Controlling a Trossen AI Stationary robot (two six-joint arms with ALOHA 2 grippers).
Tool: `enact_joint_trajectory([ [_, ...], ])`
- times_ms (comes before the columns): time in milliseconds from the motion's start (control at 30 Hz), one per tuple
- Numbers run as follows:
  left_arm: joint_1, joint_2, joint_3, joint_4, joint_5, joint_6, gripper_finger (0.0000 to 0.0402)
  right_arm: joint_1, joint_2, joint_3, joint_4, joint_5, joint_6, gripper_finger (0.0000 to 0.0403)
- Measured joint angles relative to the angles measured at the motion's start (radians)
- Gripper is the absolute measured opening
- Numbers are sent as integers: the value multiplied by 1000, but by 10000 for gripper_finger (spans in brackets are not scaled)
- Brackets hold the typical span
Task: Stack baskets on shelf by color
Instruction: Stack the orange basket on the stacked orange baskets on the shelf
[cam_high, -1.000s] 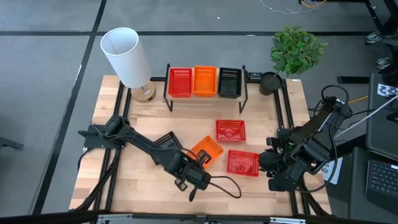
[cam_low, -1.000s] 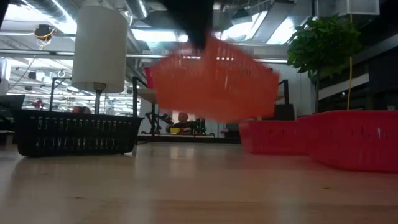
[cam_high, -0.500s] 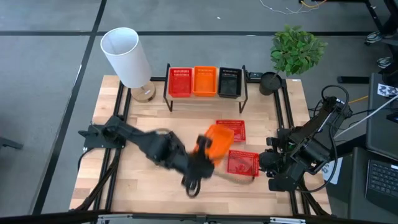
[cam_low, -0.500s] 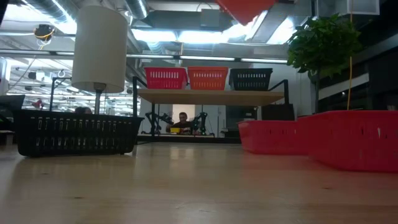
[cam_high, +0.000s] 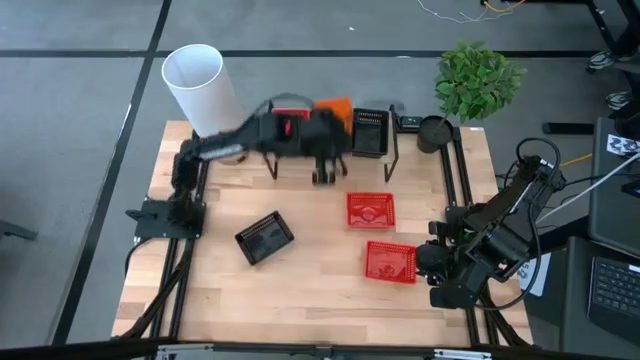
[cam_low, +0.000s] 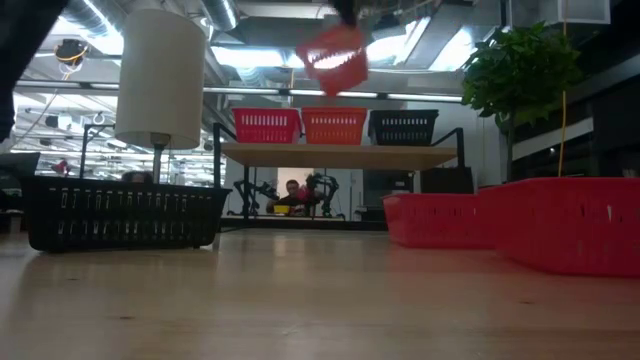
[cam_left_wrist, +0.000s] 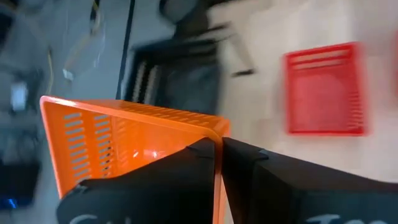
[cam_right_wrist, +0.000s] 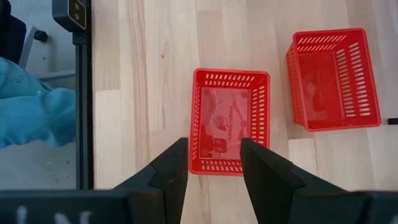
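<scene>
The left hand (cam_left_wrist: 217, 155) grips the rim of an orange basket (cam_high: 334, 106) and holds it in the air above the shelf (cam_low: 340, 154), over the orange one (cam_low: 334, 126) sitting there between a red basket (cam_low: 267, 126) and a black one (cam_low: 403, 127). All look empty. On the surface (cam_high: 310, 270) lie a black basket (cam_high: 264, 238) and two red baskets (cam_high: 371, 211) (cam_high: 390, 262), both with nothing inside. The right hand (cam_right_wrist: 214, 163) waits open near the right edge, over the nearer red one

Motion-blurred left hand (cam_high: 322, 130) and orange basket (cam_high: 335, 106) above the shelf (cam_high: 385, 155)
</scene>
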Motion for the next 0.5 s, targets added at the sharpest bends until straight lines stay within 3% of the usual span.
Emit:
enact_joint_trajectory([
  [233, 197, 2, -1, 0, 119, -31, 0, 0, 1, 0, -4, 0, -1, 145],
  [333, 217, 2, -1, 0, 178, -42, 0, 0, 1, 0, -4, 0, -1, 145],
  [500, 184, 26, 0, 25, 172, -17, 0, 0, 1, 0, -4, 1, -13, 145],
])
